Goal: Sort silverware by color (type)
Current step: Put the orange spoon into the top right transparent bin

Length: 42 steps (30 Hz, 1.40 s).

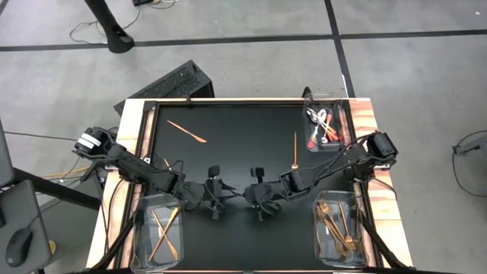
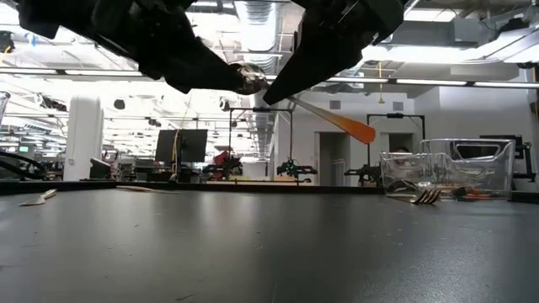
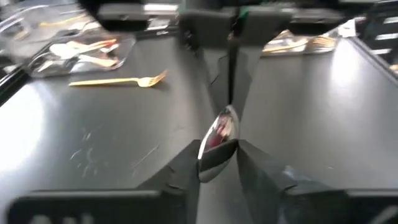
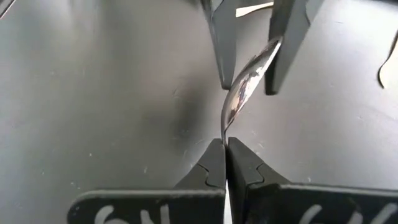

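A spoon with a shiny silver bowl (image 2: 248,77) and an orange handle (image 2: 349,124) hangs in the air over the near middle of the black table (image 1: 228,152). Only my right gripper holds it. My left gripper (image 3: 217,152) comes from the table's left and is still closing around the bowl. My right gripper (image 4: 224,149) comes from the right and is shut on the stem. In the high view the two grippers, left (image 1: 222,195) and right (image 1: 253,196), meet tip to tip. My left gripper's two fingers stand apart on either side of the spoon's bowl (image 3: 219,134), not yet pinching it. The fingers come nearly level from the table's left. The spoon is lifted clear of the table. My right gripper pinches the thin neck just behind the bowl (image 4: 225,132) between its fingertips. It comes from the table's right, slanting down. The orange handle sticks out past the gripper, down toward the right.
A clear bin (image 1: 326,128) at the far right holds red-handled silver pieces. Clear bins at the near left (image 1: 160,232) and near right (image 1: 338,227) hold gold pieces. A copper piece (image 1: 186,131) and a gold fork (image 1: 295,144) lie loose on the table's far half.
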### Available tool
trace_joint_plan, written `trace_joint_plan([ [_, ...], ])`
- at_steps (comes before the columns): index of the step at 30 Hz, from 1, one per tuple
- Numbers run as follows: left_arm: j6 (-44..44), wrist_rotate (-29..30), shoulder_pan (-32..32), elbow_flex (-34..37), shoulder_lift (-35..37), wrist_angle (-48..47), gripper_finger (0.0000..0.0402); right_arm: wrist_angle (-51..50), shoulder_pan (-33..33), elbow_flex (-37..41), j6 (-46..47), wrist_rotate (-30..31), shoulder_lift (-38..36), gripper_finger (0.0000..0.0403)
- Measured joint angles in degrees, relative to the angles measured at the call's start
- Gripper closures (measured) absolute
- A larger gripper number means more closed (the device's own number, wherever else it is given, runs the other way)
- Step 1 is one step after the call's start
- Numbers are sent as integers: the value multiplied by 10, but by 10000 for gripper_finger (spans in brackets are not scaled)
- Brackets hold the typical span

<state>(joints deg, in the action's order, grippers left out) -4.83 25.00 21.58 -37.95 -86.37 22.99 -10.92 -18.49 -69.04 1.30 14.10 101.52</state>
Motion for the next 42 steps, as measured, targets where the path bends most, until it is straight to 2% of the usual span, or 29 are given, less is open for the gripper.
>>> trace_joint_plan([
  [3, 18, -48, -1, 0, 0, 15, 368, -4, -4, 0, -11, -9, 0, 391],
  [5, 22, -84, -3, 0, 0, 25, 389, 0, -8, 0, -11, -11, 0, 382],
  [8, 23, -112, -7, 0, 0, 35, 394, 1, -11, 0, 10, -8, 0, 359],
  [12, 27, -107, -7, 0, 0, 44, 401, 4, -9, 0, 33, -6, 0, 322],
  [15, 29, -108, -9, 0, 0, 49, 401, 2, -9, 0, 35, 1, 0, 310],
  [18, 30, -107, -12, 0, 0, 50, 401, -6, -9, 0, 34, 12, 0, 324],
  [22, 25, -100, -17, 0, 0, 50, 401, -24, -3, 0, 20, 7, -6, 382],
  [24, 16, -89, -21, 0, 0, 52, 399, -35, -2, -1, 19, 6, -11, 389],
  [28, -6, -64, -37, -1, 0, 52, 380, -74, 11, -2, 57, 18, -26, 388],
  [32, -18, -29, -51, -3, 0, 52, 337, -162, 36, -5, 129, 57, -59, 390],
  [38, -69, 43, -51, 0, 1, -12, 275, -367, 112, -4, 237, 198, -140, 392],
  [42, -115, 77, -51, 0, 0, -67, 258, -496, 176, -3, 268, 246, -200, 392],
])
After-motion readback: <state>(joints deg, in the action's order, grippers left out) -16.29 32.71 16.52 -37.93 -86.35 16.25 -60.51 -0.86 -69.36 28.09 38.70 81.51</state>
